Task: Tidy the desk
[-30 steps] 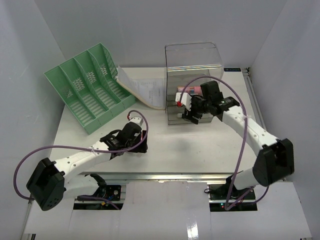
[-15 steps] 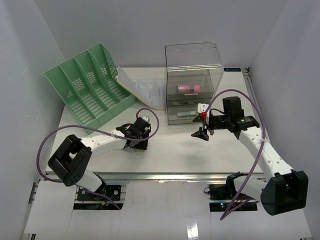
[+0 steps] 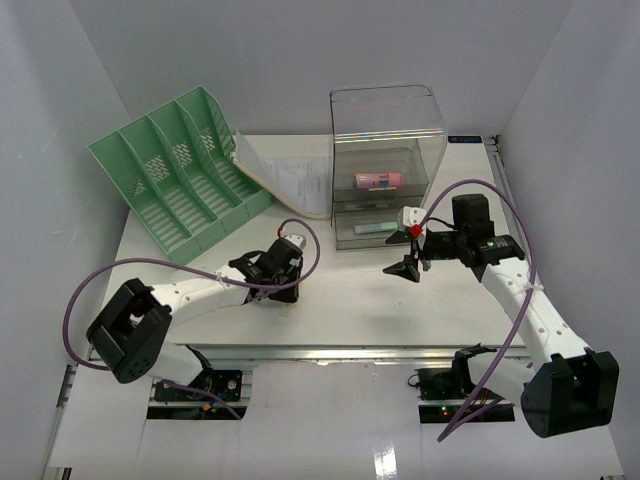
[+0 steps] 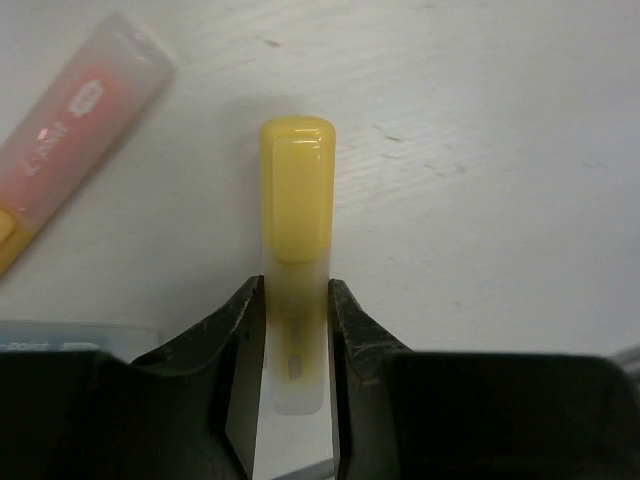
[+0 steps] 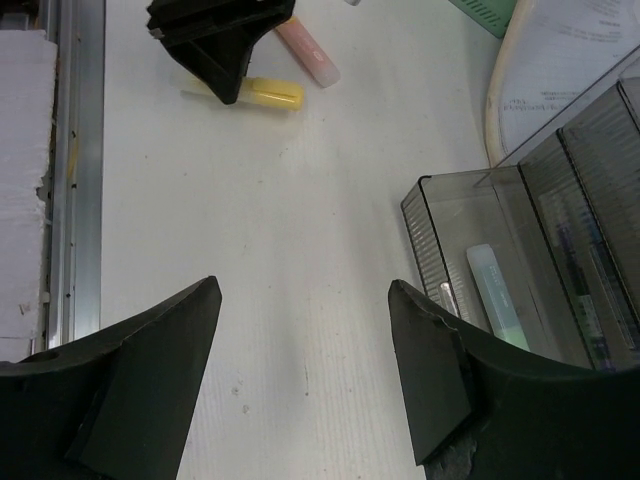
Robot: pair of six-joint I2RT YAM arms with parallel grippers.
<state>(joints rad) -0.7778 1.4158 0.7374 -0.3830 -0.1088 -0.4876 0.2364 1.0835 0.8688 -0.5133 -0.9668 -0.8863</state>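
The white desk (image 3: 350, 305) holds a yellow highlighter (image 4: 297, 200) lying flat. My left gripper (image 4: 297, 290) is shut on its clear end, both jaws touching its sides. The right wrist view shows the same grip, the left gripper (image 5: 225, 50) over the yellow highlighter (image 5: 272, 94). A pink highlighter (image 4: 75, 130) lies just beside it, also in the right wrist view (image 5: 308, 52). My right gripper (image 5: 305, 290) is open and empty, hovering over bare desk in front of the clear drawer unit (image 3: 388, 170). In the top view the left gripper (image 3: 272, 282) is low at centre-left and the right gripper (image 3: 405, 268) is at centre.
The drawer unit's lower drawer (image 5: 455, 215) is pulled out and holds a pale green highlighter (image 5: 497, 295); a pink item (image 3: 377, 180) lies in the upper drawer. A green file sorter (image 3: 180, 170) lies tilted at the back left with papers (image 3: 290, 180) beside it. A metal rail (image 5: 75, 170) runs along the front edge.
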